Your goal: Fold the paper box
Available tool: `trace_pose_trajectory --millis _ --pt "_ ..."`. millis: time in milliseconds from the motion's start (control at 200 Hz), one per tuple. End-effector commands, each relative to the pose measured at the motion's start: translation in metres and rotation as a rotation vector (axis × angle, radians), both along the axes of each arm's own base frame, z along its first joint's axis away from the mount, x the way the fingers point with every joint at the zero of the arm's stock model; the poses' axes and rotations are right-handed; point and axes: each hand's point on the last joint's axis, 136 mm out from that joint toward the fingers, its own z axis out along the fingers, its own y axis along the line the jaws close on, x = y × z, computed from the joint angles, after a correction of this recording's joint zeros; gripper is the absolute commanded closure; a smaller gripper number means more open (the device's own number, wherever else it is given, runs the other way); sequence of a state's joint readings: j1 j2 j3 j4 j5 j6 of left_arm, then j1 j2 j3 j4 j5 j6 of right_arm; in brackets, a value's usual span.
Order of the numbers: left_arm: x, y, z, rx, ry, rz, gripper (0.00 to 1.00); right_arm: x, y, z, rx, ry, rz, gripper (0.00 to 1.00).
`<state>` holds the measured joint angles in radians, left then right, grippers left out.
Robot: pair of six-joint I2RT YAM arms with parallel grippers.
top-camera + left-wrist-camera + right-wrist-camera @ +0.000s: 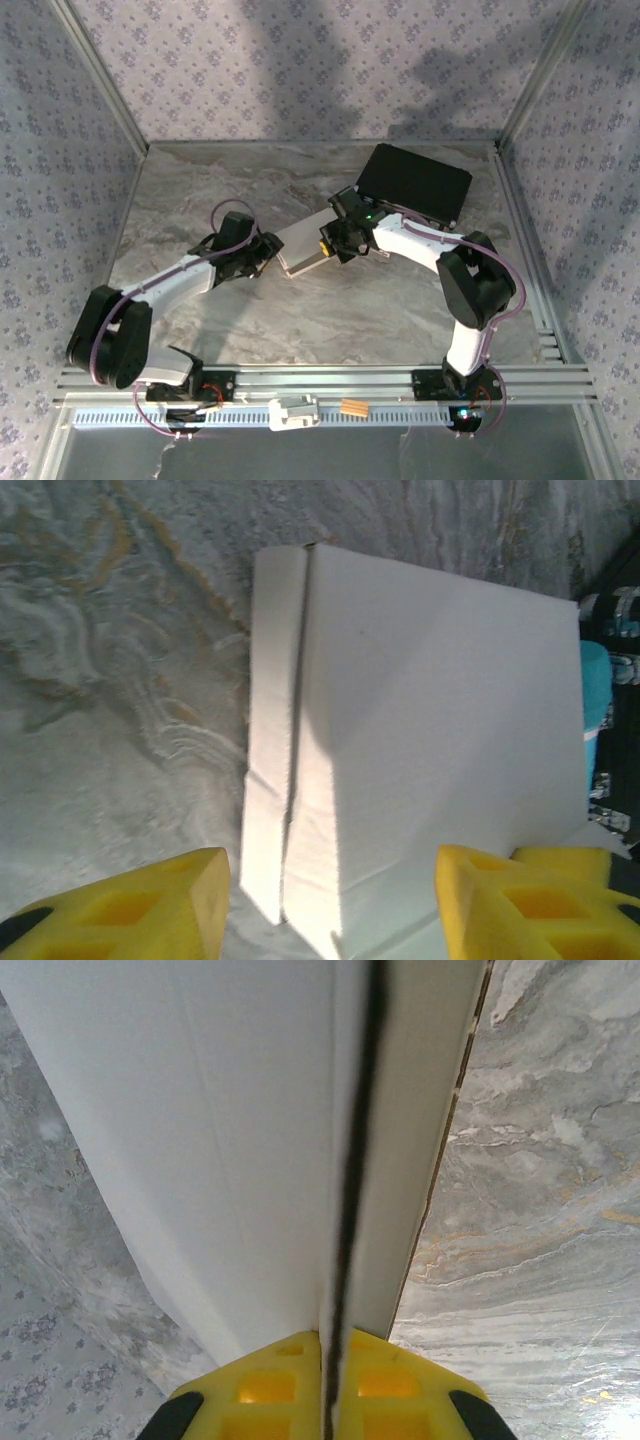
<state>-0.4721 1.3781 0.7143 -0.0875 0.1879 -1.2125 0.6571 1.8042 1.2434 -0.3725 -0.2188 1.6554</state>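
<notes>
Marble bench | left claw spread wide, hovering at the left edge of the paper box | white box sits mid-bench between the two claws | right claw pressed onto its front edge, pinching it | black case far right, behind.

Left arm extends from lower left toward frame centre; left gripper fingers spread wide. Right arm doubles back from the right – right gripper clamped on the paper box edge.
</notes>
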Motion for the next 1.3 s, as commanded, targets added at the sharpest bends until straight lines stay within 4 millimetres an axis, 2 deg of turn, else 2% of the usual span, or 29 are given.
trace_pose_trajectory --millis 0,120,240,355,555,860,1044,1189,1239,1294 --pt "0.010 -0.016 0.010 -0.084 -0.053 -0.008 0.46 -0.010 -0.006 -0.002 -0.047 0.036 0.020 1.00" --pt "0.005 -0.022 -0.004 -0.082 -0.024 -0.029 0.48 -0.010 -0.004 -0.001 -0.036 0.037 0.017 1.00" --pt "0.001 -0.024 -0.014 -0.089 -0.023 -0.025 0.55 -0.011 -0.003 -0.001 -0.027 0.041 0.022 1.00" --pt "0.003 -0.028 -0.018 -0.091 -0.022 -0.030 0.58 -0.012 -0.001 0.000 -0.019 0.041 0.024 1.00" --pt "0.004 -0.032 -0.019 -0.090 -0.027 -0.038 0.70 -0.018 0.000 -0.004 -0.020 0.058 0.044 1.00" --pt "-0.006 -0.024 -0.017 -0.053 -0.016 -0.053 0.80 -0.038 0.010 -0.008 -0.011 0.088 0.078 1.00" --pt "-0.023 0.003 -0.019 0.098 0.026 -0.091 0.80 -0.056 0.013 -0.010 -0.026 0.117 0.115 1.00" --pt "-0.040 0.017 -0.037 0.158 0.094 -0.141 0.80 -0.065 0.011 -0.018 -0.044 0.132 0.171 0.90" --pt "-0.042 0.017 -0.043 0.146 0.100 -0.137 0.80 -0.066 0.009 -0.015 -0.058 0.133 0.212 0.81" --pt "-0.041 0.021 -0.047 0.150 0.102 -0.120 0.80 -0.066 0.002 -0.004 -0.098 0.116 0.259 0.66"
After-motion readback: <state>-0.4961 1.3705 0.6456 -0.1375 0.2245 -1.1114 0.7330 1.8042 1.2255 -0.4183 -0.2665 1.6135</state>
